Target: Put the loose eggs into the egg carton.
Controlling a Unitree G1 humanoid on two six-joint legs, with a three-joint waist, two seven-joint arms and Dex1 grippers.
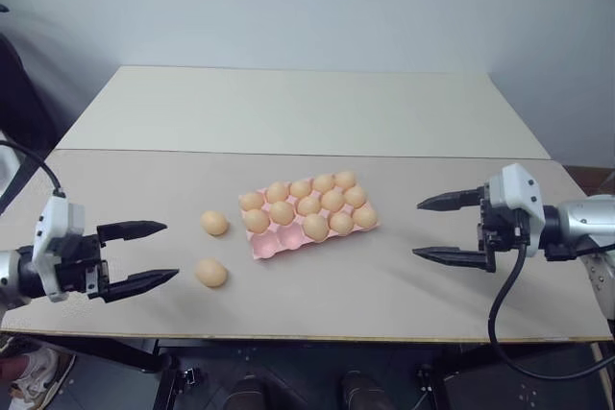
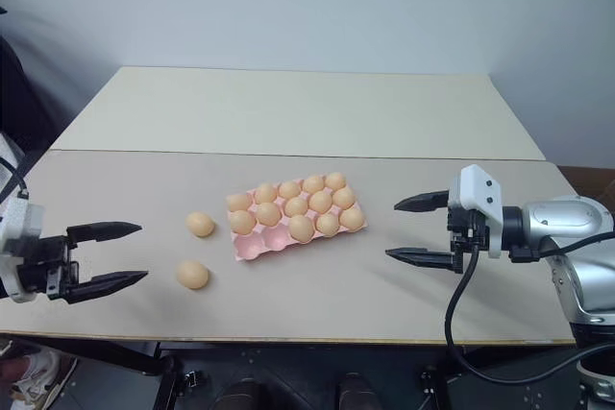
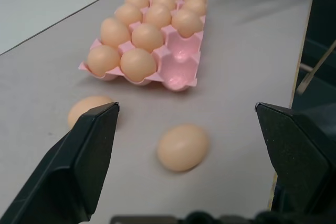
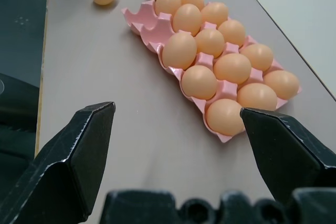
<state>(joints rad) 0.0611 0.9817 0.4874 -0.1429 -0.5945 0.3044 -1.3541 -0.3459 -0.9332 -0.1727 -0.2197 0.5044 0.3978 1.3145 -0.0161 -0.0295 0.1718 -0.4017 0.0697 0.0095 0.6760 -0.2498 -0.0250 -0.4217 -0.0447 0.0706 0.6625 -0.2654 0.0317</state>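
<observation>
The pink egg carton (image 1: pixel 273 243) lies mid-table, most cups filled with eggs and two cups at its front left corner bare. Two loose eggs rest on the table left of it: one (image 1: pixel 214 223) close to the carton's corner, the other (image 1: pixel 210 273) nearer the front edge. My left gripper (image 1: pixel 169 252) hovers open just left of the nearer egg (image 3: pixel 182 147), which lies between and beyond its fingers. My right gripper (image 1: pixel 417 229) is open to the right of the carton (image 4: pixel 140 18), pointing at it, holding nothing.
The grey table (image 1: pixel 384 295) has a front edge close below both grippers. A second, paler tabletop (image 1: pixel 288 108) adjoins at the back. A black cable (image 1: pixel 500 314) hangs from the right wrist over the front edge.
</observation>
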